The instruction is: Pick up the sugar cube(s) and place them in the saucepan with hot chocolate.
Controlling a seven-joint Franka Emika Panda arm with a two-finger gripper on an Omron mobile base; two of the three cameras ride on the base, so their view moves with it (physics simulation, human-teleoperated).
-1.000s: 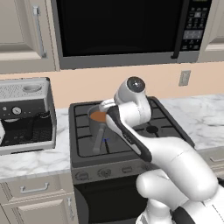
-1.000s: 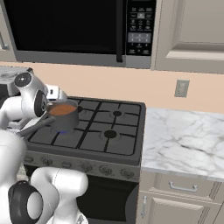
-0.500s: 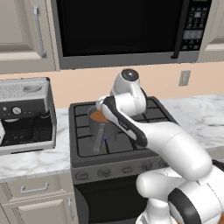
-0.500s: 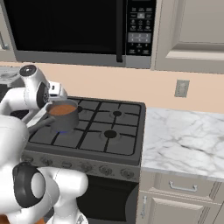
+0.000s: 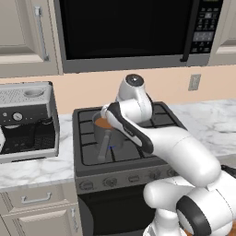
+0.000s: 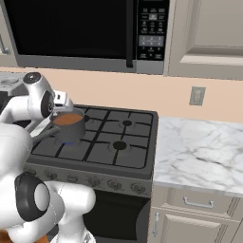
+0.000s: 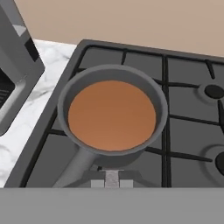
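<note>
Tool (image 7: 112, 180) is sitting clenched at the bottom edge of the hand view, fingers drawn together on a small pale block that is showing between the tips; too little of it is visible to call it a sugar cube with certainty, so I am noting it as probable only.

Saucepan (image 7: 113, 117) is resting on the stove's (image 7: 188, 131) near-left burner, brown liquid filling it almost to the rim. In the hand view the pan is lying at 12 o'clock from the tool, directly ahead and below, with the liquid surface centred just beyond the tips.

Long axis: the pan's handle (image 7: 76, 168) is running from the pot body toward 7 o'clock in the hand view, passing just left of the tool, so the tool is hanging over the handle-side rim rather than the pot's middle.

In the left base view the tool (image 5: 107, 112) is hovering at the pan's (image 5: 104, 130) rim; in the right base view the tool (image 6: 62, 98) is sitting just above the pan (image 6: 69, 125).

Judgement: a release from here risks clipping the near rim; a small advance toward 12 o'clock would put the drop over the liquid.

Coffee machine (image 5: 25, 120) is standing on the counter (image 5: 32, 168) at 9 o'clock of the stove, clear of the path.
</note>
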